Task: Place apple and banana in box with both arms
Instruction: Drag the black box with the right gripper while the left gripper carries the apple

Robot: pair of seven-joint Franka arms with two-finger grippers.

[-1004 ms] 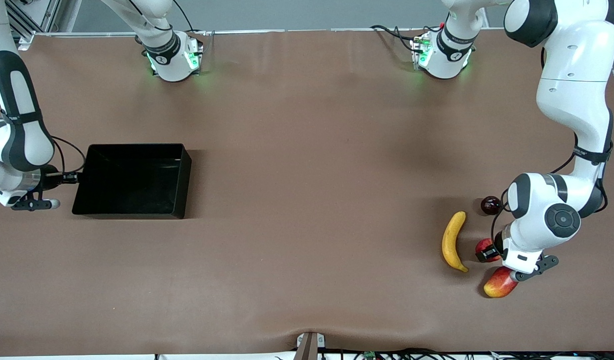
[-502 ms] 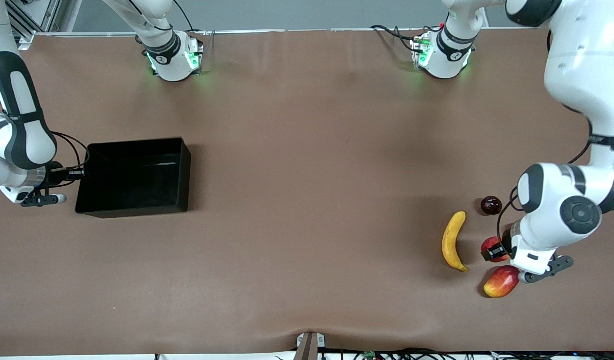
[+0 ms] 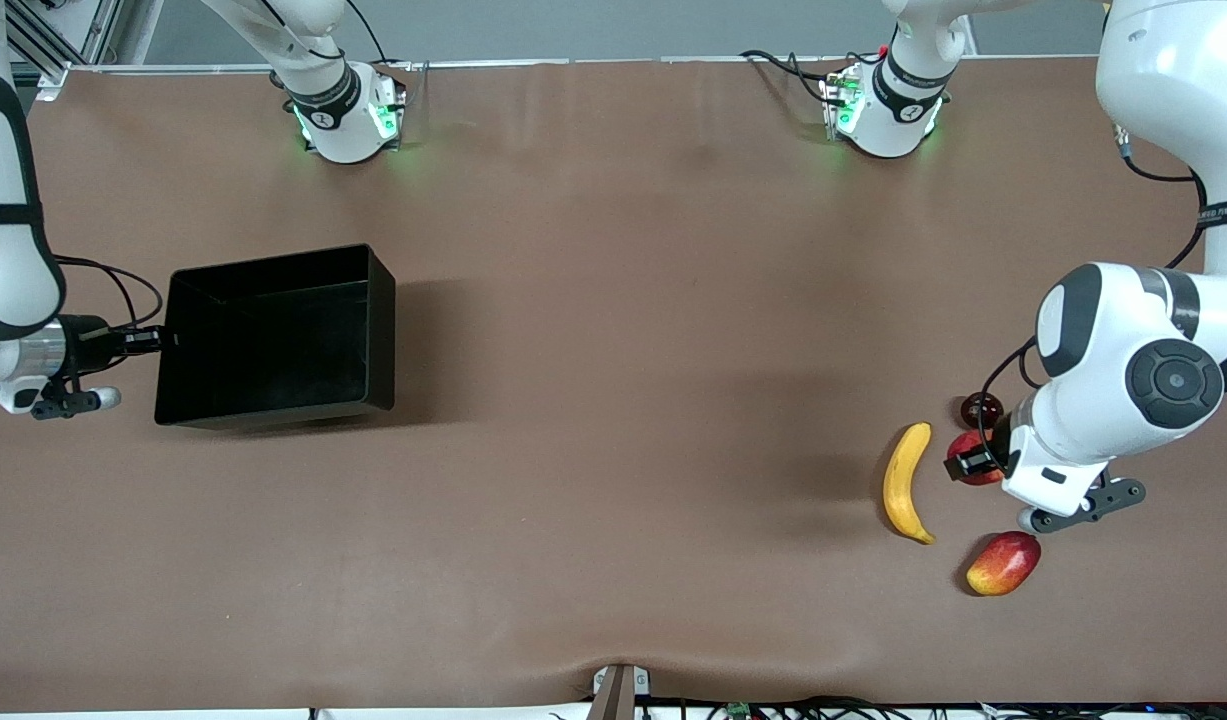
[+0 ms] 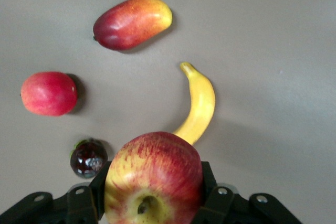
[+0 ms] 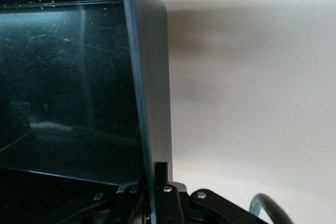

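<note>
The red, yellow-streaked apple [image 4: 154, 179] hangs above the table between the fingers of my left gripper [image 4: 154, 183], which is shut on it. In the front view the left gripper [image 3: 966, 462] and the apple [image 3: 976, 447] are over the fruits at the left arm's end. The yellow banana [image 3: 904, 483] lies on the table beside them and shows below the apple as the banana [image 4: 200, 103]. My right gripper [image 3: 153, 340] is shut on an end wall of the black box [image 3: 273, 265]. The box is raised off the table at the right arm's end. The thin box wall [image 5: 152, 77] runs between the right gripper [image 5: 155, 182] fingers.
A red-and-yellow mango [image 3: 1003, 563] lies nearest the front camera. A dark glossy fruit [image 3: 981, 408] lies partly under the left arm. A plain pinkish-red round fruit [image 4: 49, 93] shows only in the left wrist view. Brown table [image 3: 613, 400] stretches between box and fruits.
The right gripper shut on the box wall and raised the box, which shifted toward the robots' bases. The left gripper rose with the apple.
</note>
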